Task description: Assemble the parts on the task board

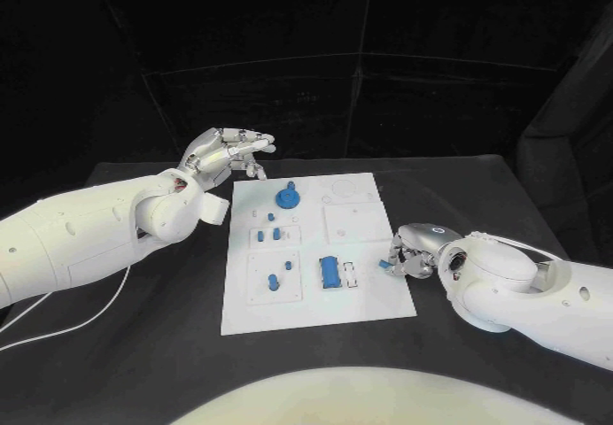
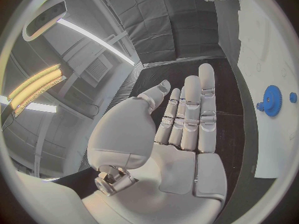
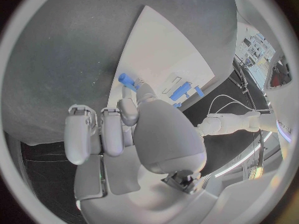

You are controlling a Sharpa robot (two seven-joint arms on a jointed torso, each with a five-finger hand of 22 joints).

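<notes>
Parts on the task board (image 1: 370, 305) were observed first in the head view: the white board lay in the middle of the black table (image 1: 128, 354). The right hand (image 1: 411, 251) moved above the board's right edge, fingers curled, pinching a small blue part (image 1: 384, 264). The left hand (image 1: 230, 152) was raised beyond the board's far left corner, fingers loosely bent, holding nothing and touching nothing. On the board were counted one blue gear (image 1: 289, 196), one long blue block (image 1: 329, 271), two blue pieces (image 1: 272, 282) in the near left panel, and three small blue pieces (image 1: 265, 233) in the middle left panel.

Left wrist view: the left hand (image 2: 181, 134) was spread flat, fingers straight and side by side, empty. The blue gear (image 2: 271, 100) stood on the board beside it, apart from the fingers.

Right wrist view: the right hand (image 3: 134, 129) had fingers curled inward, thumb and a fingertip gripping the small blue part (image 3: 127, 79) over the board's edge. The long blue block (image 3: 181, 91) lay farther along the board.
</notes>
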